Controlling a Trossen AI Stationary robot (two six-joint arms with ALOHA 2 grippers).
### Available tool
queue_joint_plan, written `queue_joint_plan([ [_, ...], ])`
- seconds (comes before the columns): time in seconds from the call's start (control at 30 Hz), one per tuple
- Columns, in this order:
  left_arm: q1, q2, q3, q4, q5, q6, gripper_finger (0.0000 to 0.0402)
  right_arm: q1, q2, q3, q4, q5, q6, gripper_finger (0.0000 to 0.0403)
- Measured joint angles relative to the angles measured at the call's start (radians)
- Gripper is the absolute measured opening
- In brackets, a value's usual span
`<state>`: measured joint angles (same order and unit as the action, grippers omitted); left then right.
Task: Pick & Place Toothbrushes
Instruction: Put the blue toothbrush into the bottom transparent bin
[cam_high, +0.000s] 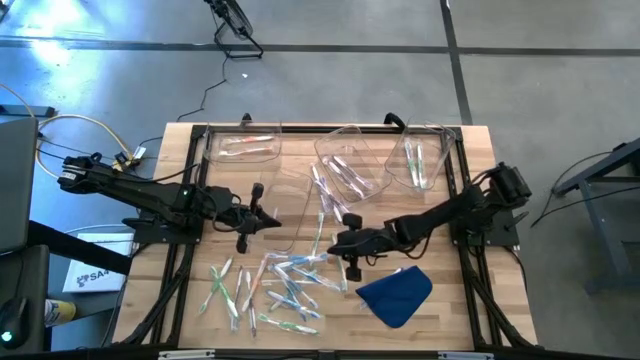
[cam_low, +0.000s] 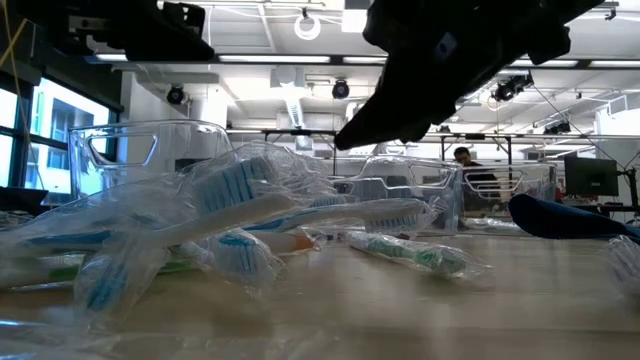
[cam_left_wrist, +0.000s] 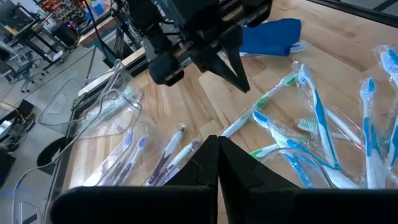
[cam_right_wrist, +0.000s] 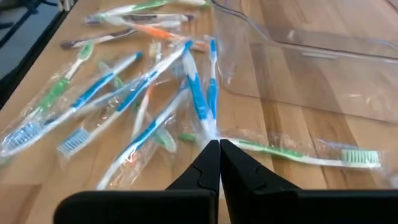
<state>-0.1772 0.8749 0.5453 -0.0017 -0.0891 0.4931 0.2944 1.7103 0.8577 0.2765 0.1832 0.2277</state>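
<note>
Many toothbrushes (cam_high: 285, 285) in clear wrappers lie scattered over the near middle of the wooden table (cam_high: 460, 310), mostly blue and green ones, a few pink or orange. From above I see more of them inside the clear bins: one bin (cam_high: 240, 148) at the far left, a tilted one (cam_high: 350, 160) at far centre, another (cam_high: 420, 158) at far right.

My right gripper (cam_high: 332, 245) sits at the far edge of the loose pile, near table centre. In its wrist view its fingers (cam_right_wrist: 208, 165) are pressed together, and the tips hover in the air above the toothbrushes. A green toothbrush (cam_right_wrist: 298, 155) lies below the tips, near the wall of an empty clear bin (cam_right_wrist: 323, 56).

My left gripper (cam_high: 275, 222) hangs over the table left of centre, tips pressed together with nothing between them, pointing toward the right arm. Its fingers (cam_left_wrist: 217, 168) show closed in its own wrist view.

A blue cloth (cam_high: 396, 292) lies crumpled at the near right, just beside the pile.

Low view: wrapped brushes fill the foreground; a person (cam_low: 465, 158) sits far back in the room.
</note>
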Motion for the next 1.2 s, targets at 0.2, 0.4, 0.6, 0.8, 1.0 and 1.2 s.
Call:
queue_joint_plan([
  [0.2,0.000,0.000,0.000,-0.001,-0.001,0.000,0.0000,-0.021,0.000,0.000,0.004,-0.003,0.041,0.0004],
  [0.4,0.000,0.000,0.000,-0.001,-0.001,0.000,0.0000,-0.036,0.000,0.000,0.000,-0.004,0.040,0.0004],
  [0.6,0.000,0.000,0.000,-0.001,-0.001,0.000,0.0000,-0.050,0.000,0.000,-0.037,-0.071,0.035,0.0004],
  [0.8,0.000,0.000,0.000,-0.001,-0.001,0.000,0.0000,-0.050,0.000,0.000,-0.041,-0.061,0.037,0.0024],
  [1.0,0.000,0.000,0.000,0.000,-0.001,0.000,0.0000,-0.050,0.000,0.000,-0.041,-0.059,0.034,0.0099],
  [1.2,0.000,0.000,0.000,-0.001,-0.001,0.000,0.0000,-0.051,0.000,0.000,-0.041,-0.097,0.035,0.0132],
])
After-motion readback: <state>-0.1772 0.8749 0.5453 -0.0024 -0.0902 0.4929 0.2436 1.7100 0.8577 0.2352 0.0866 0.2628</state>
